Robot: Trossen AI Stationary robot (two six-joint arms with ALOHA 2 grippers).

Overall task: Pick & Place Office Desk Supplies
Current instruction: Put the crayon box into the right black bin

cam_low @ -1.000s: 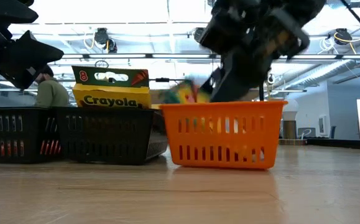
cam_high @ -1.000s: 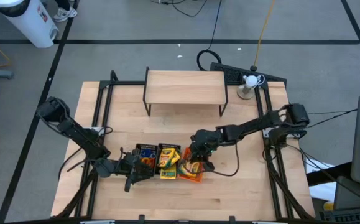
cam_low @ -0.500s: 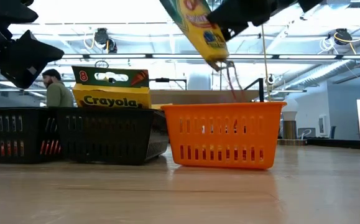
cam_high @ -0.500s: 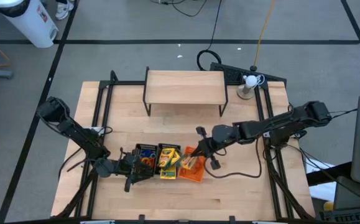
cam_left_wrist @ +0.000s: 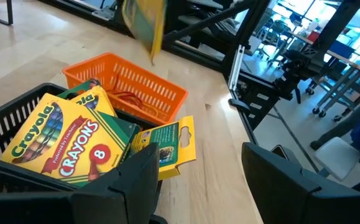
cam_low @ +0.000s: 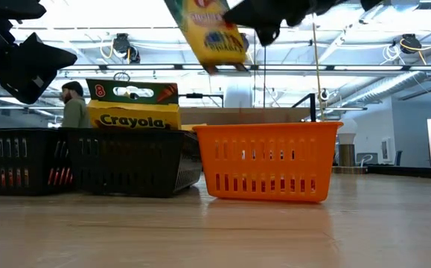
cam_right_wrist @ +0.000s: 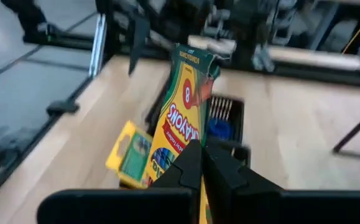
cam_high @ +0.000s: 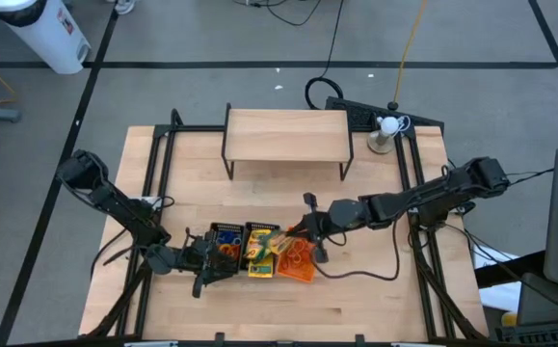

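1. The right gripper (cam_high: 303,231) is pinched tight on a crayon box (cam_low: 208,33), holding it in the air above the row of trays near the table's front edge. From table height the box hangs tilted, well clear of the orange tray (cam_low: 263,160) and a little toward the black trays.

2. The left gripper (cam_high: 211,260) waits above the left black tray (cam_high: 225,238); in its own wrist view the fingers (cam_left_wrist: 136,177) stand wide apart, holding nothing.

3. The middle black tray (cam_low: 129,160) already has an upright crayon box (cam_low: 133,104) in it, with more boxes lying alongside. A small open flap box (cam_left_wrist: 167,146) sticks out by its rim. The orange tray holds rubber bands (cam_left_wrist: 127,98), so I'd judge the lifted box is headed for the crayon tray next door.

4. To do this well, I'd carry the box sideways at this height until it is over free space in the middle tray. It should come down only then, so that its bottom corner clears the rim.

5. I'd straighten the tilt before lowering; a slanted box could catch the mesh wall or knock over the upright one.

6. Keep the grip until the box rests on something, then open and lift straight up, staying clear of the left arm close by.
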